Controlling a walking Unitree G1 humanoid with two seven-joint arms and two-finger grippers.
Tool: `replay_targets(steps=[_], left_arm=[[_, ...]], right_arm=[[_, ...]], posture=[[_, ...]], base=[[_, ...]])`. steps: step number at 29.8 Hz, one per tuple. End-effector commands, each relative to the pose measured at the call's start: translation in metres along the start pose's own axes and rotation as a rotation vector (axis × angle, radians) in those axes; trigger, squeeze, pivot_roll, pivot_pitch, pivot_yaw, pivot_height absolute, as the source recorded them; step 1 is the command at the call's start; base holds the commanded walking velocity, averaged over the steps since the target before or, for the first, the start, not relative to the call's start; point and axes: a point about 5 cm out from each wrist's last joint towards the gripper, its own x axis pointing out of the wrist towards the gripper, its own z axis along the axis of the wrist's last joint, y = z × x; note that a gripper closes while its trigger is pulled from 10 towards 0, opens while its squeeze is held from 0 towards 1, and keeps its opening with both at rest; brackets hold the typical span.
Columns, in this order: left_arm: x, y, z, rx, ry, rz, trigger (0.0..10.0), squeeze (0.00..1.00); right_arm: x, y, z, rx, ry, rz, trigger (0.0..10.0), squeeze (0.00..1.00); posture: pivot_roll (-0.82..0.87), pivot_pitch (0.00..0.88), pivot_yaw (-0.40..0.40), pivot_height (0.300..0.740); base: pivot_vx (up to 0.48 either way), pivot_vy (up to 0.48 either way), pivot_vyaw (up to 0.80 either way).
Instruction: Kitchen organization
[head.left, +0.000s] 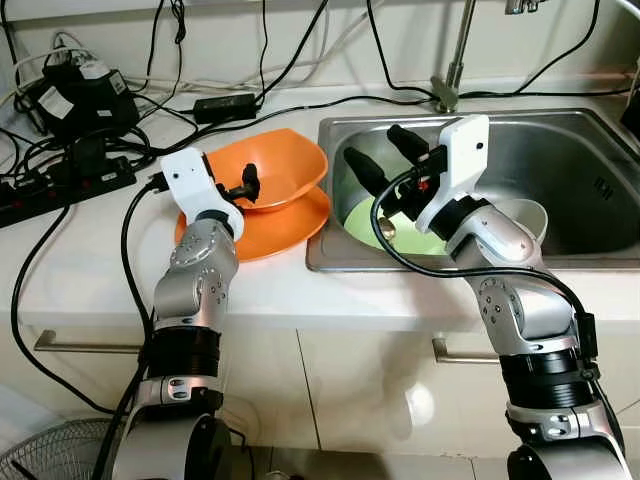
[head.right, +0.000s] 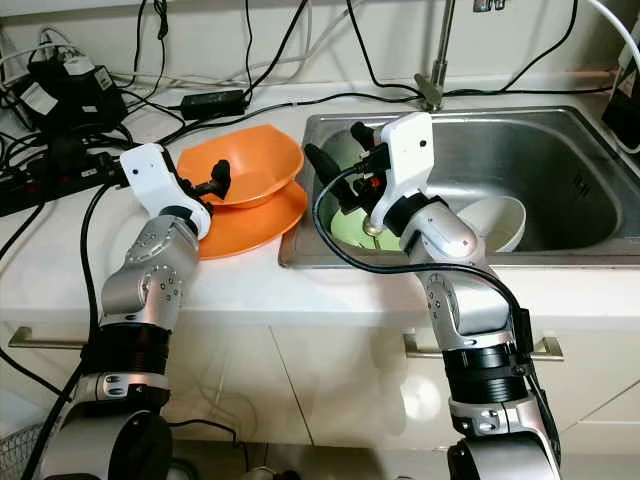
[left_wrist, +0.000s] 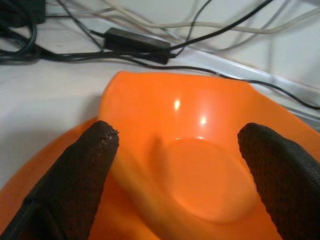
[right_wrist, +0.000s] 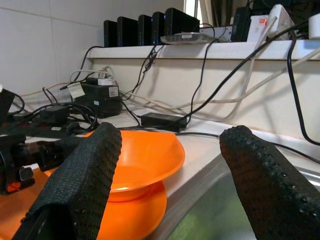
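An orange bowl (head.left: 290, 165) rests tilted on an orange plate (head.left: 290, 228) on the white counter, just left of the sink (head.left: 570, 140). My left gripper (head.left: 245, 188) is open at the bowl's near rim; in the left wrist view its fingers (left_wrist: 85, 170) stand wide on either side of the bowl (left_wrist: 200, 170), gripping nothing. My right gripper (head.left: 372, 143) hovers open over the sink's left part, above a green plate (head.left: 365, 222). A white bowl (head.left: 525, 215) lies in the sink beside my right arm.
A faucet (head.left: 455, 60) rises behind the sink. A power strip (head.left: 60, 185), adapters (head.left: 225, 105) and several cables crowd the counter's back left. A fan (head.left: 50, 455) stands on the floor at the lower left. Drawer handles run along the cabinet front.
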Motion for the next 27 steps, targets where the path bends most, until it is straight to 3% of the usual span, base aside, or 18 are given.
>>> replay_targets(steps=[1, 4, 8, 9, 11, 15, 16, 21, 24, 25, 26, 27], left_arm=[[-0.001, 0.012, 0.006, -0.018, -0.016, 0.076, 10.0, 0.0], [0.0, 0.018, 0.016, -0.016, -0.069, 0.094, 10.0, 0.0], [0.001, 0.015, 0.028, -0.019, -0.121, 0.054, 10.0, 0.0], [-0.001, 0.01, 0.041, 0.038, -0.193, 0.016, 10.0, 0.0], [-0.002, 0.008, 0.047, 0.074, -0.224, 0.009, 10.0, 0.0], [0.002, 0.016, 0.038, 0.054, -0.129, 0.092, 10.0, 0.0], [0.003, 0.018, 0.033, 0.028, -0.095, 0.086, 10.0, 1.0], [0.006, 0.018, 0.025, 0.051, -0.038, 0.081, 10.0, 1.0], [0.008, 0.017, 0.02, 0.024, 0.007, 0.076, 10.0, 1.0], [0.008, 0.017, 0.019, 0.004, 0.022, 0.073, 10.0, 0.9], [0.008, 0.017, 0.018, -0.012, 0.033, 0.077, 10.0, 0.39], [0.008, 0.017, 0.016, -0.034, 0.042, 0.087, 10.0, 0.05]], right_arm=[[0.001, 0.005, 0.003, -0.002, -0.002, 0.027, 10.0, 0.0], [0.002, 0.006, 0.003, 0.0, -0.003, 0.027, 10.0, 0.0], [0.002, 0.007, 0.002, 0.002, 0.001, 0.025, 10.0, 0.0], [0.002, 0.008, 0.001, 0.005, 0.004, 0.025, 10.0, 0.0], [0.002, 0.008, 0.0, 0.006, 0.005, 0.024, 10.0, 0.0], [0.003, 0.008, 0.0, 0.011, 0.003, 0.018, 10.0, 0.0], [0.004, 0.008, 0.001, 0.012, 0.001, 0.017, 10.0, 0.0], [0.004, 0.008, 0.001, 0.012, 0.001, 0.01, 10.0, 0.0], [0.004, 0.007, 0.002, 0.012, 0.0, 0.005, 10.0, 0.0], [0.004, 0.007, 0.002, 0.012, 0.0, 0.005, 10.0, 0.0], [0.004, 0.007, 0.002, 0.012, 0.0, 0.004, 10.0, 0.0], [0.004, 0.007, 0.002, 0.012, -0.001, 0.003, 10.0, 0.0]], posture=[[-0.13, 0.02, 0.146, 0.74], [-0.12, 0.021, 0.146, 0.74], [-0.12, 0.021, 0.145, 0.74], [-0.12, 0.021, 0.145, 0.74], [-0.12, 0.02, 0.145, 0.74], [-0.11, 0.02, 0.146, 0.74], [-0.12, 0.019, 0.148, 0.74], [-0.12, 0.022, 0.148, 0.74], [-0.12, 0.028, 0.146, 0.74], [-0.12, 0.028, 0.146, 0.74], [-0.12, 0.031, 0.146, 0.74], [-0.12, 0.031, 0.146, 0.74]], base=[[0.0, 0.0, 0.0], [0.0, 0.0, 0.0], [0.0, 0.0, 0.0], [0.0, 0.0, 0.0], [0.0, 0.0, 0.0], [0.0, 0.0, 0.0], [0.0, 0.0, 0.0], [0.0, 0.0, 0.0], [0.0, 0.0, 0.0], [0.0, 0.0, 0.0], [0.0, 0.0, 0.0], [0.0, 0.0, 0.0]])
